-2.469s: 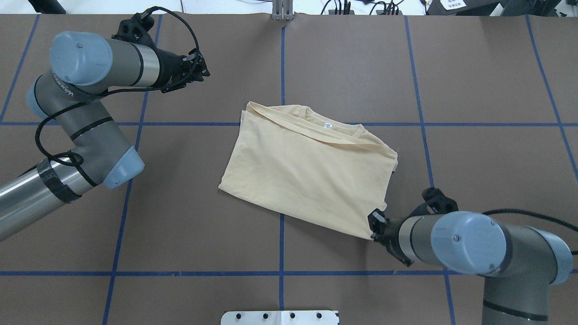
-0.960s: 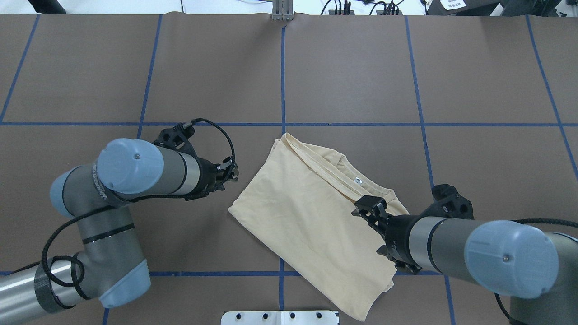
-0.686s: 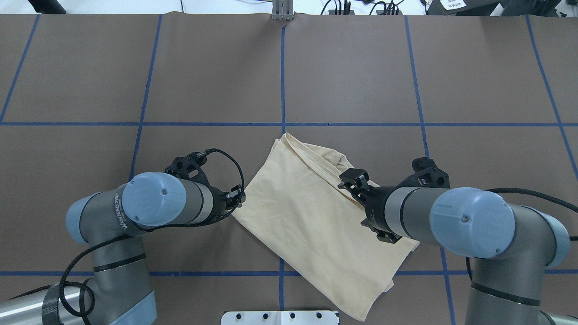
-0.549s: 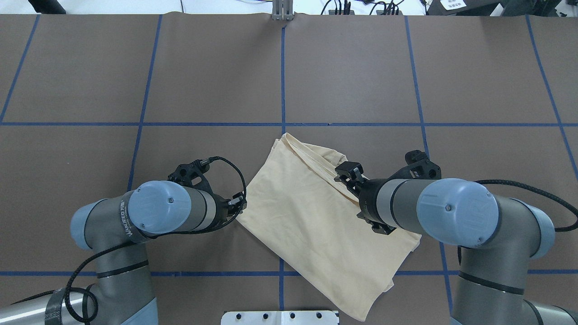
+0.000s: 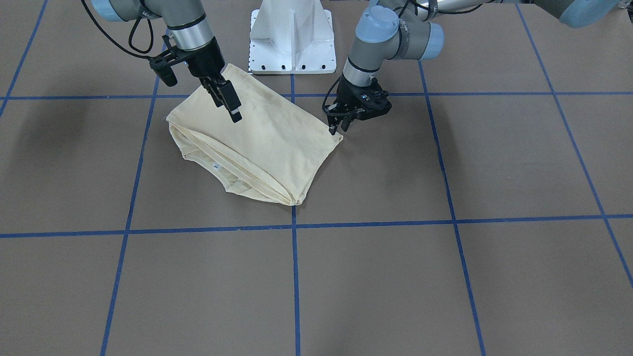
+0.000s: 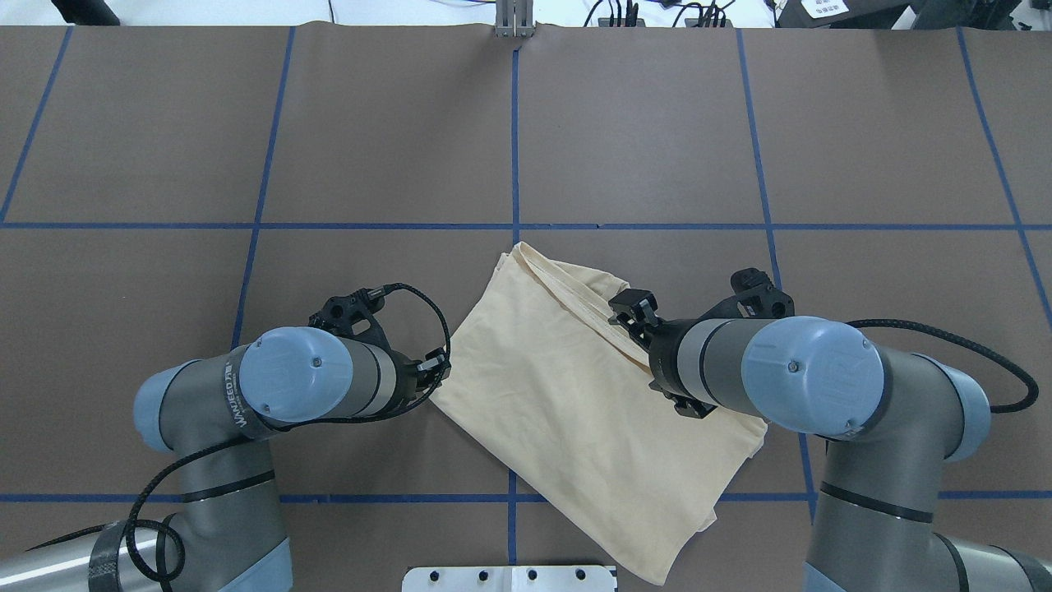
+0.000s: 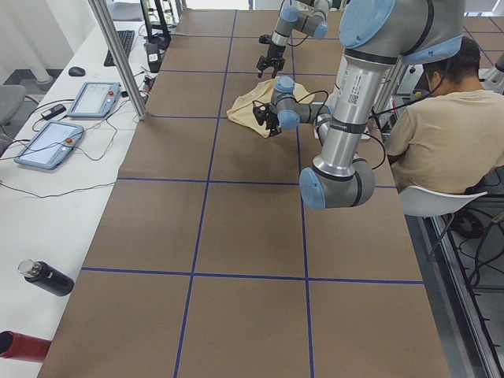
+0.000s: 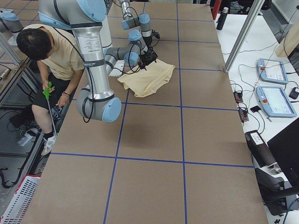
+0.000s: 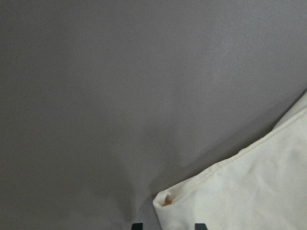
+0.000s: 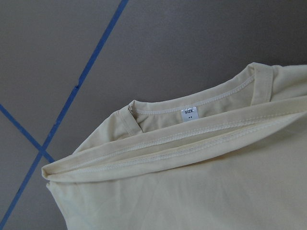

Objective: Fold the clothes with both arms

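The pale cream-yellow shirt [image 6: 567, 411] lies folded, plain side up, slanting across the near middle of the table [image 6: 246, 123]. Its ribbed neckline with a small white tag [image 10: 190, 114] faces away from the robot. My left gripper [image 6: 440, 374] is low at the shirt's left corner. It is open, and in the left wrist view the corner [image 9: 163, 199] lies just ahead of the gap between the two fingertips [image 9: 137, 225]. My right gripper [image 6: 626, 308] hovers open over the neckline side of the shirt [image 5: 267, 143] and holds nothing.
The white pedestal base [image 5: 292, 29] stands right behind the shirt's near end. A seated person [image 7: 441, 134] is beside the robot. Tablets [image 7: 94, 98] and a dark bottle [image 7: 47, 277] lie on a side bench, with an upright pole [image 7: 118, 55] there. Blue tape lines grid the brown table.
The right gripper pulled the shirt nearer and turned it, let go, then rose over the neckline. The left arm swung from the far left down to the shirt's left corner.
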Motion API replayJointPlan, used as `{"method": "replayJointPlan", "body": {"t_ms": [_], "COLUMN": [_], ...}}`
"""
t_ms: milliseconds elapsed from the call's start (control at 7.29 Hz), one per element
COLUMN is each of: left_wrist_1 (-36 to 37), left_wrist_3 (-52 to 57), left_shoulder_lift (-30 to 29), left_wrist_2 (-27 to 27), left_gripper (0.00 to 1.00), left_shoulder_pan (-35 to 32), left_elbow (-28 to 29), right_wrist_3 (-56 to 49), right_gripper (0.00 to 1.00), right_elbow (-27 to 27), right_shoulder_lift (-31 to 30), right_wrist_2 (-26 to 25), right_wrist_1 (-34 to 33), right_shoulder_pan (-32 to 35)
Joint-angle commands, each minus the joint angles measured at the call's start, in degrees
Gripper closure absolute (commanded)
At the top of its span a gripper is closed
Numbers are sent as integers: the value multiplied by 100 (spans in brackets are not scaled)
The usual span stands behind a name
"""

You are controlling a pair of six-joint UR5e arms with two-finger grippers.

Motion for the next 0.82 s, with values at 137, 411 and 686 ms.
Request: {"method": "replayJointPlan", "body": {"t_ms": [137, 411, 686], "left_wrist_1": [-22, -22, -13], "left_wrist_3": [19, 11, 10], "left_shoulder_lift": [-65, -171, -162], "left_wrist_2": [36, 36, 36], "left_gripper": [55, 55, 64], "left_shoulder_pan": [-42, -42, -42], "left_elbow": [175, 325, 351], "right_wrist_3": [7, 7, -2], "right_gripper": [0, 0, 0], "right_elbow": [-112, -174, -279], "right_shoulder_lift": [19, 1, 19], "right_wrist_2": [-28, -37, -46], "right_wrist_1": [0, 0, 9], "right_shoulder_pan": [-17, -8, -8]}}
